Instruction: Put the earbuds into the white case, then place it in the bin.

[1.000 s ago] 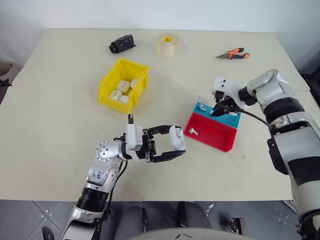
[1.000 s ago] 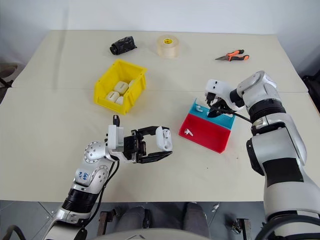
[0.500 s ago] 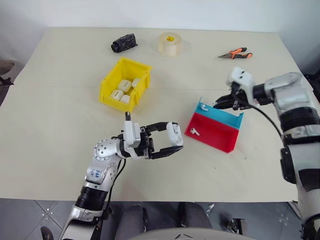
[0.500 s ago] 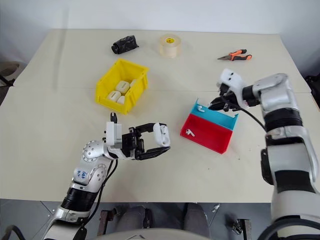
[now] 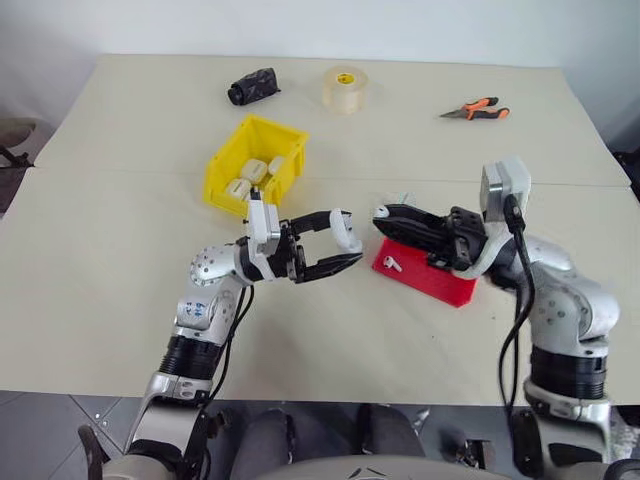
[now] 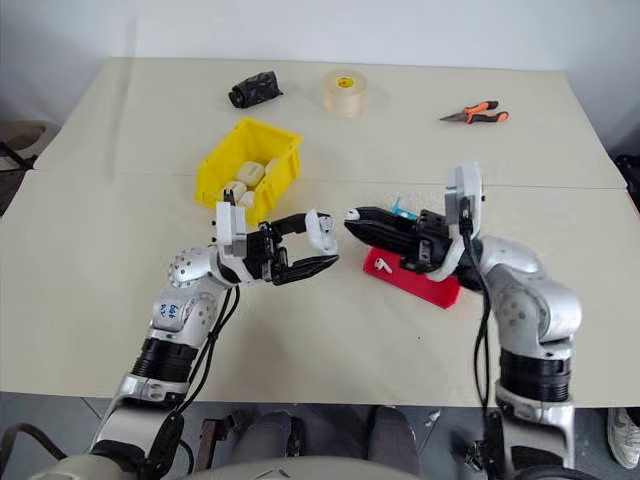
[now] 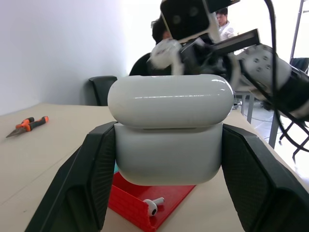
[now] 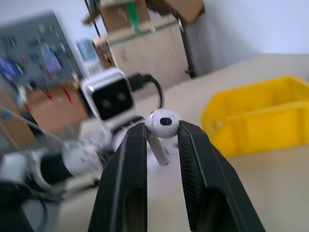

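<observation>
Head views: we see our left gripper [image 5: 338,243] clamped on a small glossy white rounded earbud case [image 5: 346,231], held above the cream table [image 5: 100,260]. Our right gripper [image 5: 383,214] points toward it from the right, tips near the case but apart from it.

Head views, surroundings: the bright yellow plastic bin [image 5: 251,163] sits behind our left gripper with several white cases inside. The shallow red-and-blue tray [image 5: 435,278] lies under our right arm, with one tiny white stemmed earbud [image 5: 392,264] on its red part. A black bundle [image 5: 250,87], a tape roll [image 5: 345,88] and orange-handled pliers [image 5: 476,107] lie at the far edge.

Left wrist view: the case [image 7: 169,128] is squeezed between both black fingers, and its lid looks open.

Right wrist view: our right fingers [image 8: 128,179] pinch a second white earbud [image 8: 162,126] at their tips.

Progress: one earbud is picked, two wait in the tray; we judge none is in the held case.

Left to do: seat two earbuds, then set the case in the yellow bin.
</observation>
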Action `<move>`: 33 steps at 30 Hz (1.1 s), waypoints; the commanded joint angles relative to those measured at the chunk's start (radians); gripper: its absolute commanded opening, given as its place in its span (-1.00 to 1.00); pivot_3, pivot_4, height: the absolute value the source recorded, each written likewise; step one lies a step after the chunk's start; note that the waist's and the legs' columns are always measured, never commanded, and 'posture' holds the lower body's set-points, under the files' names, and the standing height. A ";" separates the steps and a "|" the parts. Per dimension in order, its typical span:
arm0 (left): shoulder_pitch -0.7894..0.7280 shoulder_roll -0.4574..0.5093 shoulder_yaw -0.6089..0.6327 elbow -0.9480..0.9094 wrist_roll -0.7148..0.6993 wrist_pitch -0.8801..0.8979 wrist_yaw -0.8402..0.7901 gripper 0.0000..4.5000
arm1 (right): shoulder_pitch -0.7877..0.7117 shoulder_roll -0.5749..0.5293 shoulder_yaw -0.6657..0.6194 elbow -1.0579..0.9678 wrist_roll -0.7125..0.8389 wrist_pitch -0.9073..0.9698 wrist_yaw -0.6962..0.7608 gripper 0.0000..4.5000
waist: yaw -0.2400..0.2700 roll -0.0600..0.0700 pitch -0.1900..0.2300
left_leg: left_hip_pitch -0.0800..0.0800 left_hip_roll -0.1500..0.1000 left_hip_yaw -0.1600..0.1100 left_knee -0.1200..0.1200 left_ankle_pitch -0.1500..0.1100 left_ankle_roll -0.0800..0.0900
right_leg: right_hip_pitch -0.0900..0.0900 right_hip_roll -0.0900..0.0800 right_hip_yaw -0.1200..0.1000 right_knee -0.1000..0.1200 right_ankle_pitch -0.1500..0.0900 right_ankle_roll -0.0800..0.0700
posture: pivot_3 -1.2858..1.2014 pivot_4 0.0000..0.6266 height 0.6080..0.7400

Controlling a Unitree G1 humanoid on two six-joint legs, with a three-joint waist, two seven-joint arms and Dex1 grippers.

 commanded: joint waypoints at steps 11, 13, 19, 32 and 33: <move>-0.021 -0.031 0.015 -0.032 -0.028 0.034 -0.001 0.31 | 0.111 0.009 0.037 -0.080 0.120 -0.045 -0.136 -0.77 | -0.002 0.000 0.000 | 0.001 0.000 0.000 -0.001 0.000 0.000 | 0.000 0.000 0.000 0.000 0.000 0.000 | 0.03 -0.52 1.00; -0.021 -0.031 0.015 -0.035 -0.028 0.037 0.000 0.31 | 0.126 0.009 0.058 -0.076 0.109 -0.065 -0.130 -0.77 | -0.002 0.000 0.000 | 0.000 0.000 0.000 -0.001 0.000 0.000 | 0.000 0.000 0.000 0.000 0.000 0.000 | 0.03 -0.52 1.00; -0.020 -0.030 0.016 -0.044 -0.027 0.044 0.002 0.31 | 0.145 0.022 0.098 -0.074 0.120 -0.094 -0.146 -0.77 | -0.002 0.000 0.000 | 0.001 0.000 0.000 -0.001 0.000 0.000 | 0.000 0.000 0.000 0.000 0.000 0.000 | 0.03 -0.52 1.00; -0.020 -0.040 0.033 -0.074 -0.075 0.074 -0.037 0.31 | 0.174 -0.069 0.158 -0.024 0.051 -0.152 -0.083 -0.33 | 0.000 0.000 0.000 | 0.000 0.000 0.000 -0.001 0.000 0.000 | 0.000 0.000 0.000 0.000 0.000 0.000 | 0.03 -0.52 1.00; -0.020 -0.041 0.035 -0.076 -0.076 0.078 -0.040 0.31 | 0.169 -0.071 0.152 -0.029 0.066 -0.150 -0.080 -0.21 | -0.001 0.000 0.000 | 0.000 0.000 0.000 -0.001 0.000 0.000 | 0.000 0.000 0.000 0.000 0.000 0.000 | 0.03 -0.52 1.00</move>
